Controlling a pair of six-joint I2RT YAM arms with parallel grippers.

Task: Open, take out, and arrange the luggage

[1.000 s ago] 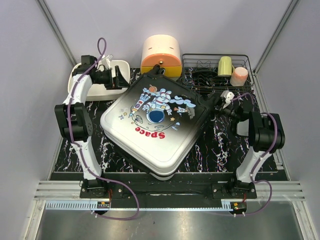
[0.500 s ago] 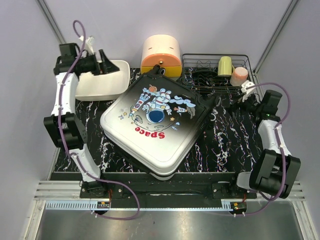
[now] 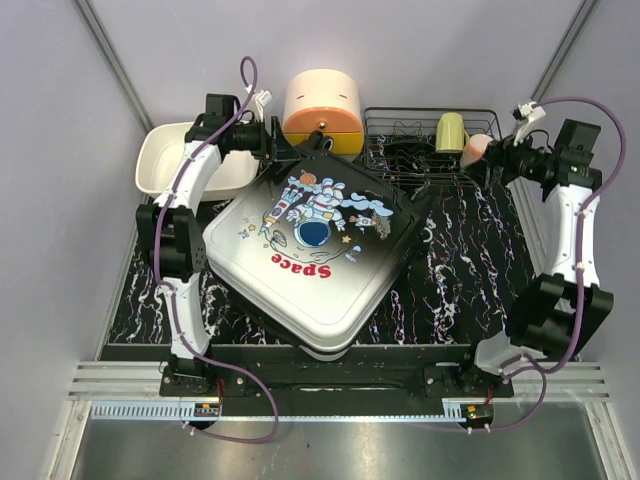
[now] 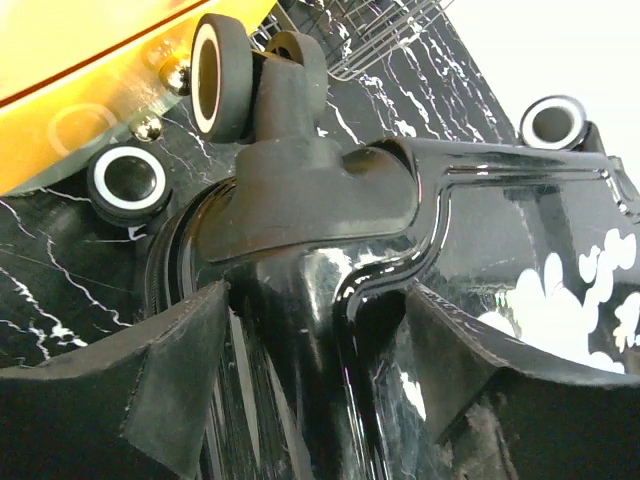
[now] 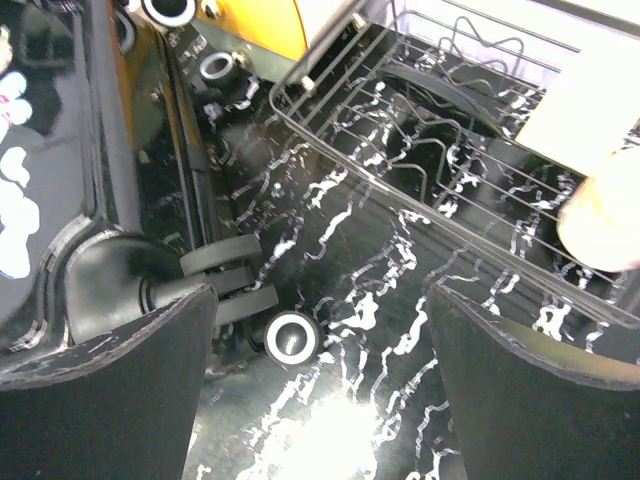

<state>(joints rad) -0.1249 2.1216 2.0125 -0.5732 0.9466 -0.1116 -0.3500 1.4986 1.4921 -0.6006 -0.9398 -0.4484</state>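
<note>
The luggage point(image 3: 310, 250) lies flat and closed in the middle of the marble table, astronaut and red "Space" lettering facing up. My left gripper point(image 3: 278, 142) is closed on its back left corner, beside the orange box. In the left wrist view the fingers point(image 4: 180, 370) straddle the black shell edge point(image 4: 330, 300) just below a wheel housing, gripping it from both sides. My right gripper point(image 3: 490, 160) is open and empty, held above the table by the right end of the wire rack. The right wrist view shows the luggage's wheels point(image 5: 292, 338) below and to the left.
A cream-and-orange cylindrical box point(image 3: 322, 108) stands behind the luggage. A wire rack point(image 3: 420, 150) at the back right holds a yellow-green cup point(image 3: 450, 130) and a pink cup point(image 3: 478, 150). A white tray point(image 3: 185, 160) sits at the back left.
My left gripper swung right from over the white tray to the luggage's back corner. My right arm lifted and moved back toward the rack. The luggage has not moved.
</note>
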